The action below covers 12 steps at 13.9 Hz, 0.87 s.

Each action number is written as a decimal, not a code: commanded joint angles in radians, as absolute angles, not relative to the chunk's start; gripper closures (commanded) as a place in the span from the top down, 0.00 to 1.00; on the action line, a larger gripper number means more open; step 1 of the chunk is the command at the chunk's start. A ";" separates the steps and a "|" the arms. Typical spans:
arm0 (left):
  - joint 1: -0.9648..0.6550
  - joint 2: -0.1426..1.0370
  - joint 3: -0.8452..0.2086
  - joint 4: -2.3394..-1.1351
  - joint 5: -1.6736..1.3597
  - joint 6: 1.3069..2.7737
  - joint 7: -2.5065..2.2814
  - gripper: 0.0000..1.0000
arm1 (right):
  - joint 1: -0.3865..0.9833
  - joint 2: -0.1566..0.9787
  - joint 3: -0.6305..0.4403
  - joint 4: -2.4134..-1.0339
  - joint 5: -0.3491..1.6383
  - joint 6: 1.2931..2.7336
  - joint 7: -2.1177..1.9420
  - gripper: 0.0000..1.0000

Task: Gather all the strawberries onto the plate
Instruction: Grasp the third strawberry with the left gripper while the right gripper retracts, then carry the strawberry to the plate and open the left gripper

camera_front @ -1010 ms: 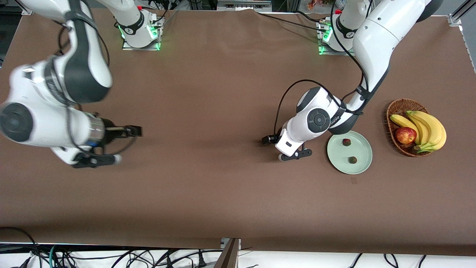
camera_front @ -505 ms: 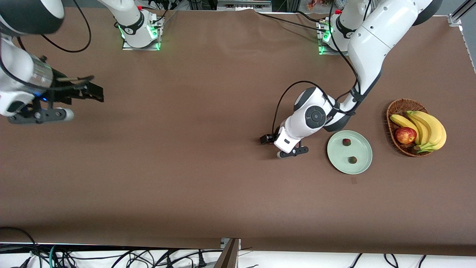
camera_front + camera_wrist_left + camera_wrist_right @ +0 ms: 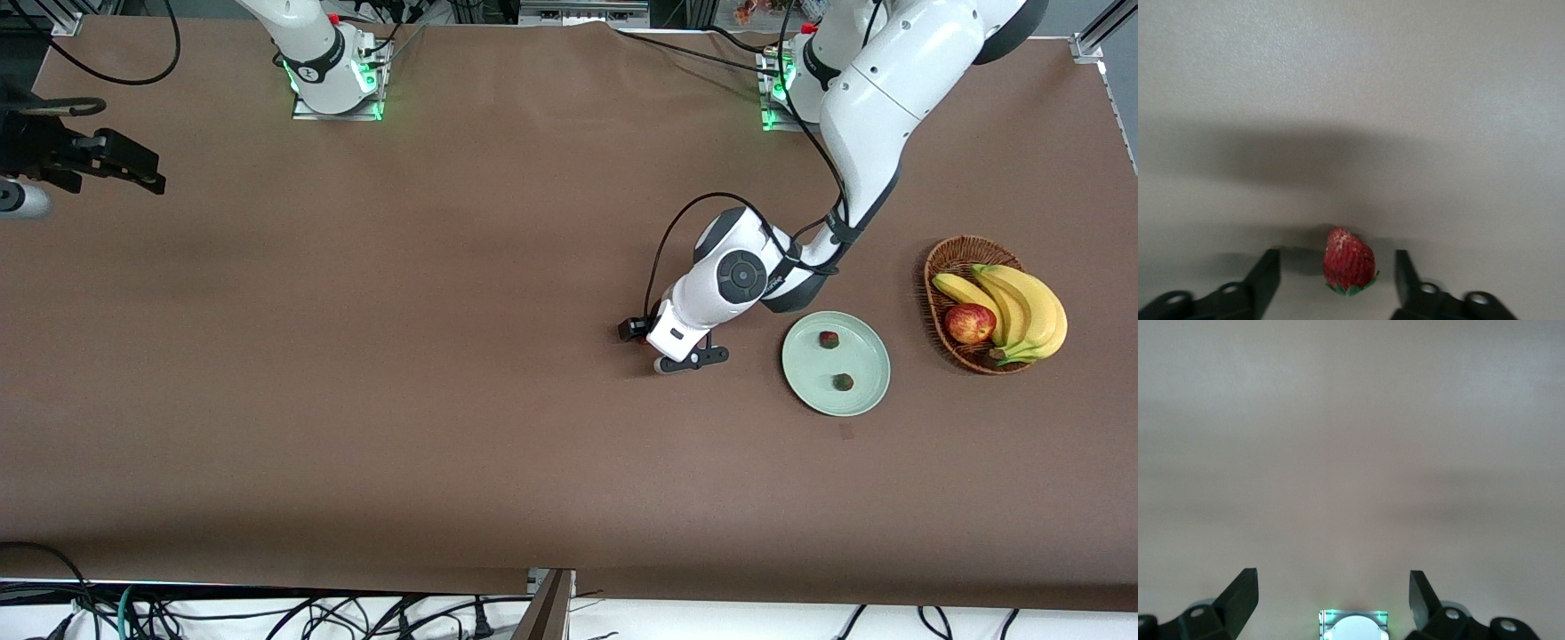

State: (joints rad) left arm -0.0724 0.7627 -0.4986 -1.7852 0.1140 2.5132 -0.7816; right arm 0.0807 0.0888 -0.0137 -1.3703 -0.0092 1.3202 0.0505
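Two strawberries point(image 3: 829, 339) point(image 3: 842, 381) lie on the pale mint-green plate point(image 3: 867, 356). My left gripper point(image 3: 662, 342) is low over the table beside the plate, toward the right arm's end. In the left wrist view it point(image 3: 1336, 259) is open, with the third strawberry point(image 3: 1350, 263) lying on the cloth between its fingers, a gap on each side. The hand hides that berry in the front view. My right gripper point(image 3: 133, 169) is open and empty, up over the right arm's end of the table; it also shows in the right wrist view point(image 3: 1333, 583).
A brown wicker basket point(image 3: 947, 258) with bananas point(image 3: 1022, 307) and a red apple point(image 3: 969, 323) stands beside the plate, toward the left arm's end. The arm bases point(image 3: 333, 76) stand along the table edge farthest from the front camera.
My right arm has swung up and away toward its own end of the table, mostly out of the front view. My left gripper has shifted slightly away from the plate.
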 commanded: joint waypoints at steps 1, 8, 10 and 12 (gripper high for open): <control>-0.091 0.761 -0.483 -1.787 0.114 2.528 -0.795 0.56 | 0.071 0.084 -0.003 -1.385 -0.028 1.307 0.020 1.00; -0.083 0.744 -0.477 -1.787 0.115 2.504 -0.784 0.11 | 0.083 0.098 0.002 -1.370 -0.025 1.316 0.038 1.00; -0.060 0.678 -0.476 -1.763 0.117 2.328 -0.781 0.11 | 0.081 0.098 0.002 -1.370 -0.026 1.316 0.038 1.00; -0.034 0.631 -0.477 -1.709 0.158 2.106 -0.724 0.11 | 0.075 0.100 -0.002 -1.370 -0.023 1.318 0.035 1.00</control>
State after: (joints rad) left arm -0.0555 0.7117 -0.4818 -1.7348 0.1251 2.2813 -0.7687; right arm 0.0817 0.1009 -0.0043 -1.3752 -0.0109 1.3182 0.0372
